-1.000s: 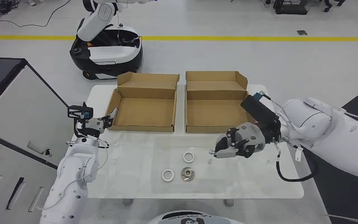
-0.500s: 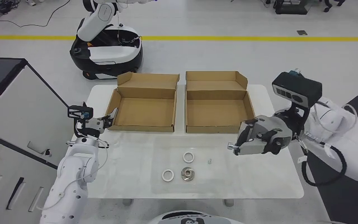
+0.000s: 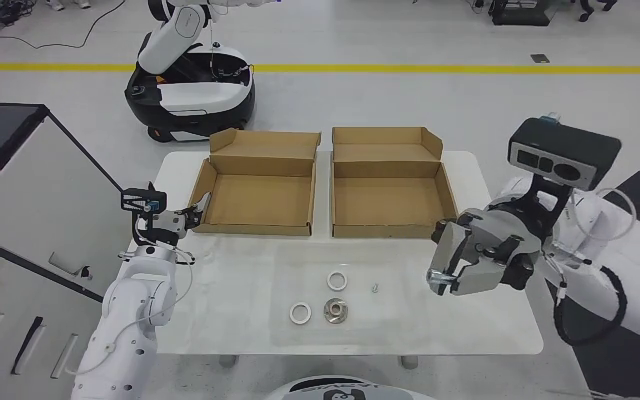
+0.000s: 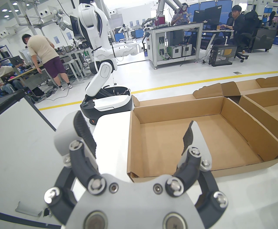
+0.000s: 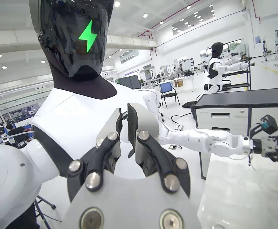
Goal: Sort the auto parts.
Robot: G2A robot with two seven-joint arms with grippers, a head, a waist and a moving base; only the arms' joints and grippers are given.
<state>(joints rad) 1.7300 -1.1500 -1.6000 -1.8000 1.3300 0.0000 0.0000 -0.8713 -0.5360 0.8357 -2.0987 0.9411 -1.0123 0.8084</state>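
I have the right gripper [image 5: 124,111] at the frame's right, jaws clamped on a small threaded bolt [image 5: 124,115], and the left gripper's [image 4: 134,121] jaws apart; I judge the bolt light, stiff and slick, best pinched across its threads.

A robotics lab: humanoid robot [image 5: 215,65]; desks with monitors [image 4: 207,16]; yellow floor line [image 3: 400,68].

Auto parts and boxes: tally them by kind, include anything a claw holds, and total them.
Cardboard boxes: 2
White rings: 2
Metal hub: 1
Loose small metal fastener: 1
Threaded bolt in right claw: 1
Total: 7
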